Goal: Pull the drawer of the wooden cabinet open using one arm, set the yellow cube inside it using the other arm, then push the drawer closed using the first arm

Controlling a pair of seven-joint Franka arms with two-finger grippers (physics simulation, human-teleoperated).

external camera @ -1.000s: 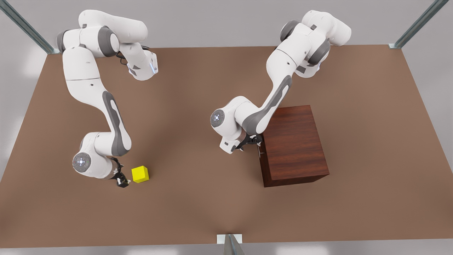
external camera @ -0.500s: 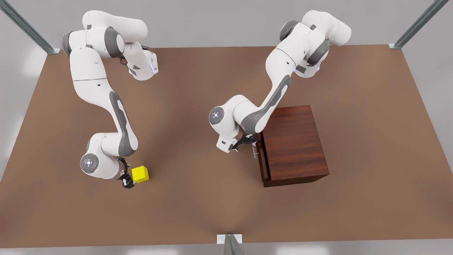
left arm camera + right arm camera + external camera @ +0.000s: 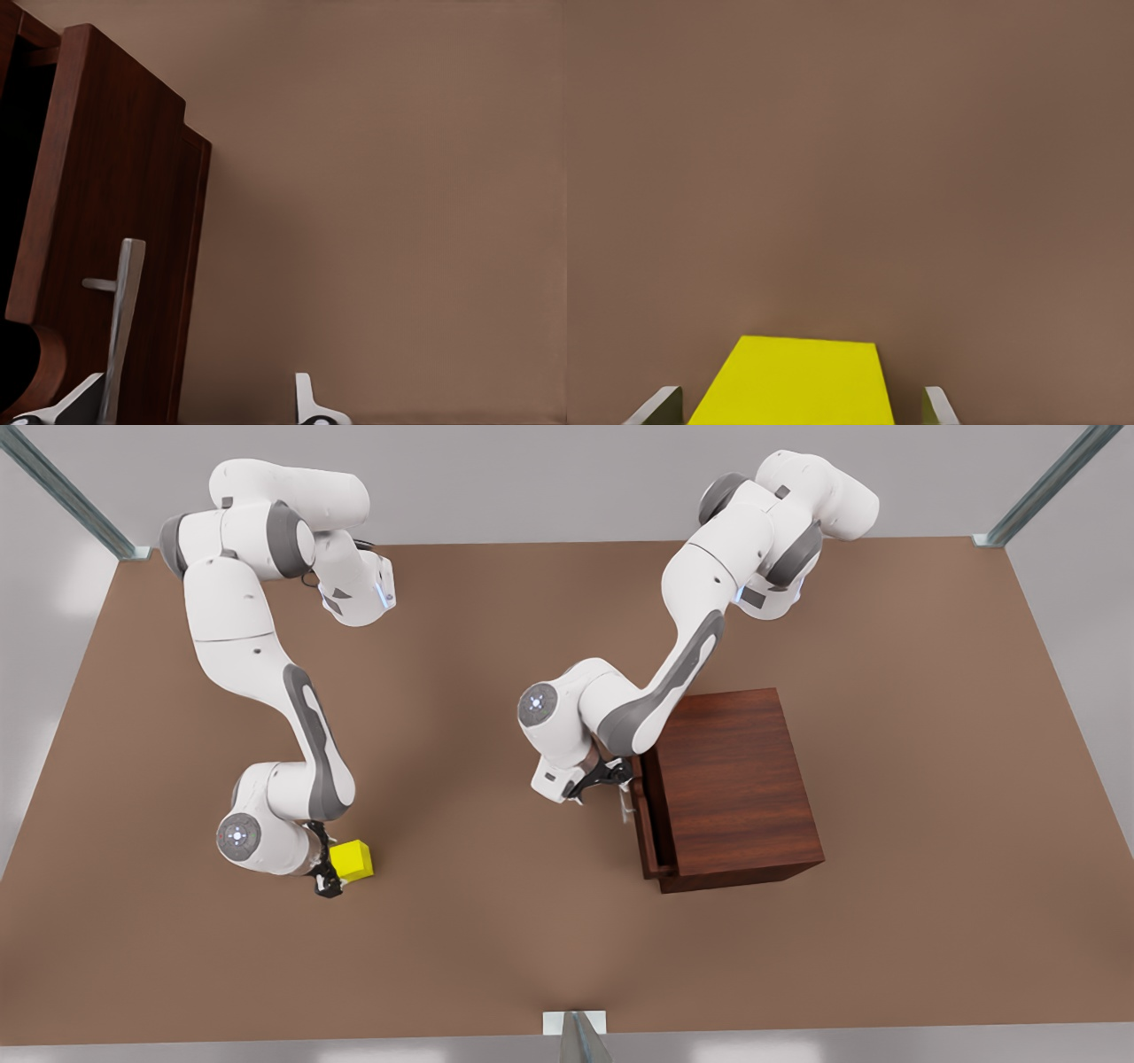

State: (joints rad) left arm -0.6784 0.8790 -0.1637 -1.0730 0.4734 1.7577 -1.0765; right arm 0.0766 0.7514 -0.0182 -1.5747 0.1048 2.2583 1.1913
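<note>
Left gripper (image 3: 611, 781), fingers spread, sits at the handle (image 3: 627, 804) of the drawer (image 3: 645, 815), slightly out of the cabinet (image 3: 735, 784) right of centre; right gripper (image 3: 324, 872), open, straddles the cube (image 3: 352, 860) lower left

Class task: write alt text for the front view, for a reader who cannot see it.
On a brown table, the left end effector pulls the handle of the drawer, slightly out of the wooden cabinet. At the front view's left, the open right end effector reaches the yellow cube.
</note>
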